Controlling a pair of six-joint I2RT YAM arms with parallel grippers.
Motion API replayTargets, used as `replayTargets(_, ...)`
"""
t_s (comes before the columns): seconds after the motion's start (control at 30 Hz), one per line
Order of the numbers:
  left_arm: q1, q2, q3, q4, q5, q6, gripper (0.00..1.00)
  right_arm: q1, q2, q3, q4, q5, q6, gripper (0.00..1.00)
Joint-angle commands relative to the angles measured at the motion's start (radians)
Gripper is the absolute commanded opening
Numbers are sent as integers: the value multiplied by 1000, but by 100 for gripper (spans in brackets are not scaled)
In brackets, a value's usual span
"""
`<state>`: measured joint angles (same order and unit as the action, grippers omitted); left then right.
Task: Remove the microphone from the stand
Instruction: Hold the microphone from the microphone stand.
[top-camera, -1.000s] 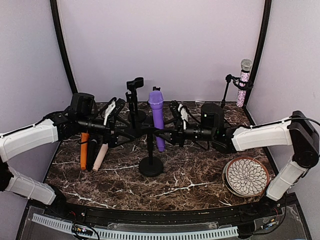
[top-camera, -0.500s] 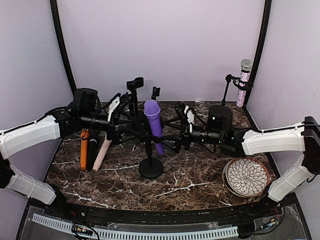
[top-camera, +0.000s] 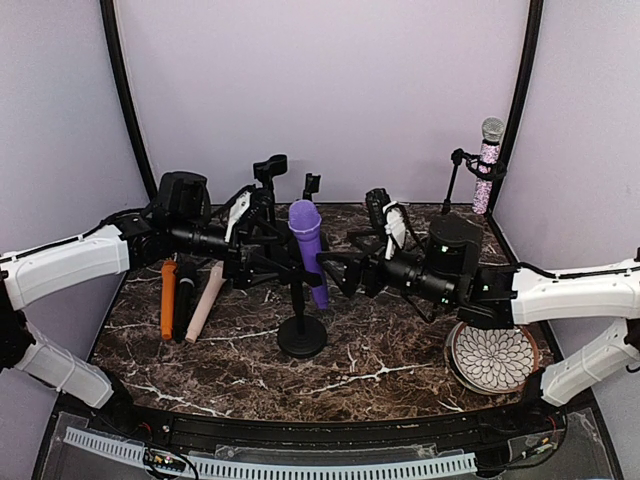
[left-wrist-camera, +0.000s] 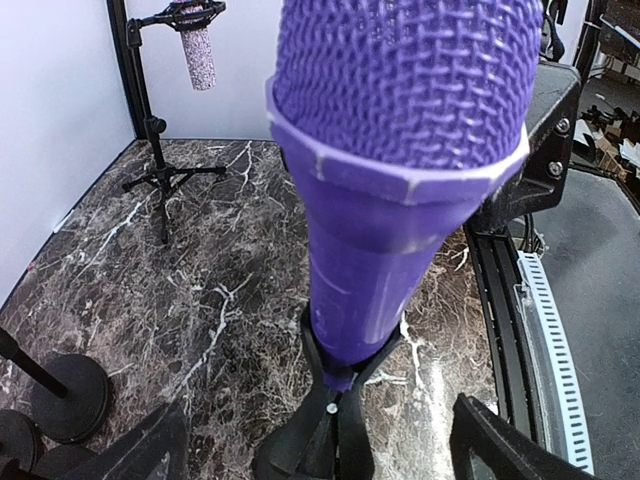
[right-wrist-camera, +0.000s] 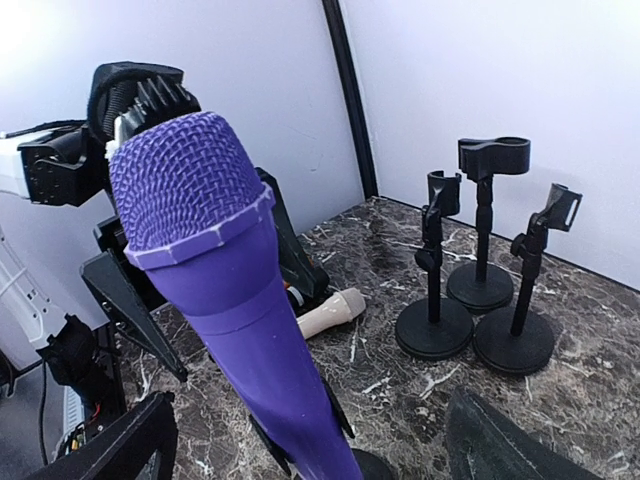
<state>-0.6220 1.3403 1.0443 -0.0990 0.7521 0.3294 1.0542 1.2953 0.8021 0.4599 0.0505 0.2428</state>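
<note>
Left gripper (top-camera: 268, 252) and right gripper (top-camera: 342, 268), fingers wide, flank the purple microphone (top-camera: 306, 250): rigid, likely light, smooth taper; grasp body above clip of stand (top-camera: 301, 335).

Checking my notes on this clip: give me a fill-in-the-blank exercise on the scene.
The purple microphone sits clipped in its ____.
Both the left gripper and right gripper have jaws ____.
The patterned plate lies near the ____ arm.
Left of the pink microphone and black microphone lies an ____ one.
Missing: stand; open; right; orange.
</note>
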Motion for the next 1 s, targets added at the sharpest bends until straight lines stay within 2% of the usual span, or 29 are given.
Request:
replayTargets(0.0,11,-35,-40,63,21,1,94,59,27,103,-76,225,26,94)
replayTargets(0.23,13,-58,-52,-4,-12,28,94,81,116,233,-114,290,-16,94)
replayTargets(0.4,13,-82,-64,-9,-45,44,95,88,176,300,-95,272,-72,89)
replayTargets(0.57,13,-86,-62,-20,-75,55,95,93,213,330,-90,248,-86,91)
replayTargets(0.7,13,-85,-63,-32,-102,69,95,96,230,340,-104,249,-87,78)
replayTargets(0.97,12,-71,-63,-54,-122,99,95,103,194,275,-23,202,-123,41)
